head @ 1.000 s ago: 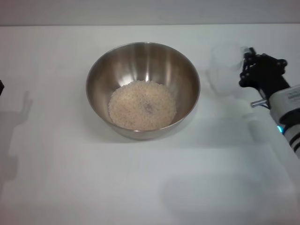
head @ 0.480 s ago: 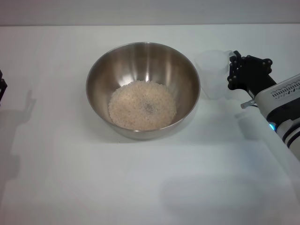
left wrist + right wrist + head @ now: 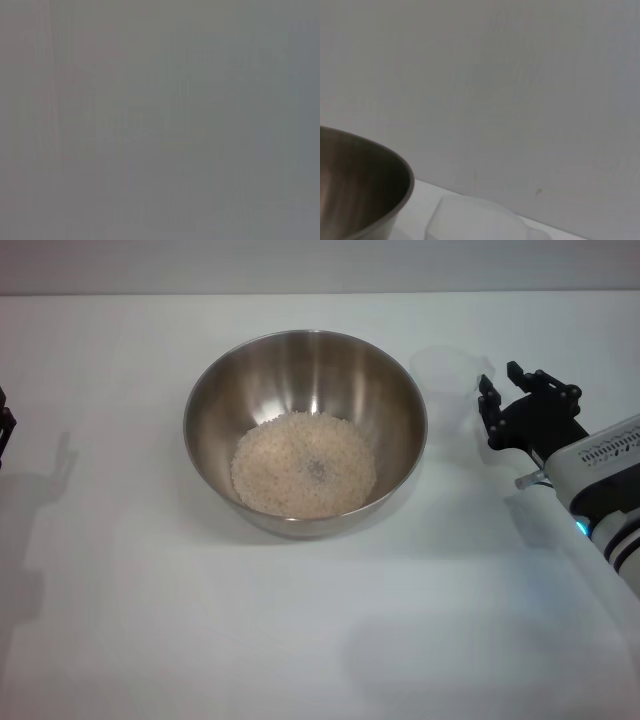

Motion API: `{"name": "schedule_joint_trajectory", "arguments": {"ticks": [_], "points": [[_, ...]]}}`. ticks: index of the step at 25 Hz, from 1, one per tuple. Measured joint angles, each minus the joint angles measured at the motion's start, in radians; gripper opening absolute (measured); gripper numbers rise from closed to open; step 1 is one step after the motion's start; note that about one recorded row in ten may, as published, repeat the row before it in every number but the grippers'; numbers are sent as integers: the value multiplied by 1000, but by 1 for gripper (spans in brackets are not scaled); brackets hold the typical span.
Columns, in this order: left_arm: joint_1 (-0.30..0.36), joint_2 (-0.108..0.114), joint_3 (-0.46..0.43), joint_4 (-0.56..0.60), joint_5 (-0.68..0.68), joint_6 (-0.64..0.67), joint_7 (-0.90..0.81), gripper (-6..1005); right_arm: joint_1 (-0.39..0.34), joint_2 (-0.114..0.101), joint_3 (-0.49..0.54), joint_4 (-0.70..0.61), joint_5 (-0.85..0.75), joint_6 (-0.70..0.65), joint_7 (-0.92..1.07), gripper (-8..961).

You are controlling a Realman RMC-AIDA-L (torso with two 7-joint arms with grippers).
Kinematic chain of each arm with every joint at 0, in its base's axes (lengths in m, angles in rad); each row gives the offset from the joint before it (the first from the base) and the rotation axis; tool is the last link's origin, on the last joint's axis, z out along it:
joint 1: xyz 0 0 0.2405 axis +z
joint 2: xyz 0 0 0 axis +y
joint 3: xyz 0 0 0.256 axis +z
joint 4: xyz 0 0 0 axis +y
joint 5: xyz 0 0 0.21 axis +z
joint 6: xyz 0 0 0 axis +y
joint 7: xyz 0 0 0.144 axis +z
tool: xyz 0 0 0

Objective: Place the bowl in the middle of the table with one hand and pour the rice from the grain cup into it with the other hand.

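Left gripper [image 3: 4, 425]: only a dark sliver shows at the table's left edge, well apart from the bowl. Whether it is open or closed cannot be told. The left wrist view shows nothing usable. Parked.

Table [image 3: 300, 640]: plain white top, bearing the bowl and the cup.

Stainless-steel bowl [image 3: 250, 370]: stands upright near the table's middle, well to the left of the right fingertips. It has not shifted over the last second.

Rice [image 3: 303, 465]: a loose, pale heap on the bowl's floor. No grains are visible on the table around it.

Grain cup [image 3: 448, 375]: upright on the table, just beside the bowl's right rim and immediately in front of the right fingertips. It appears empty. The right wrist view shows its pale rim [image 3: 475, 220] next to the bowl's wall [image 3: 365, 200].

Right gripper [image 3: 528, 398]: fingers spread apart, holding nothing. They stand just behind the cup's right side, close to it, but contact cannot be confirmed.

Change: a second ago the cup sat farther right in the closed fingers. It has since travelled toward the bowl, and the fingers have now parted from it.

Meaning for the task: the bowl is placed, the rice is poured, and the cup is released. Judged from this layout, only withdrawal of the right arm remains.
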Motion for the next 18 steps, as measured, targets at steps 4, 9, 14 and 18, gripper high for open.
{"name": "schedule_joint_trajectory", "arguments": {"ticks": [4, 9, 14, 18], "points": [[-3, 0, 0, 3, 1, 0, 0, 812, -25, 0, -5, 13, 0, -24, -1, 314], [-6, 0, 0, 3, 1, 0, 0, 812, -55, -2, -13, 28, 0, -59, -1, 420], [-3, 0, 0, 4, 0, 0, 0, 812, -123, -3, -45, 51, 0, -177, -2, 525], [7, 0, 0, 5, 0, 0, 0, 812, -215, -2, -59, 67, 0, -403, -2, 696]]}}
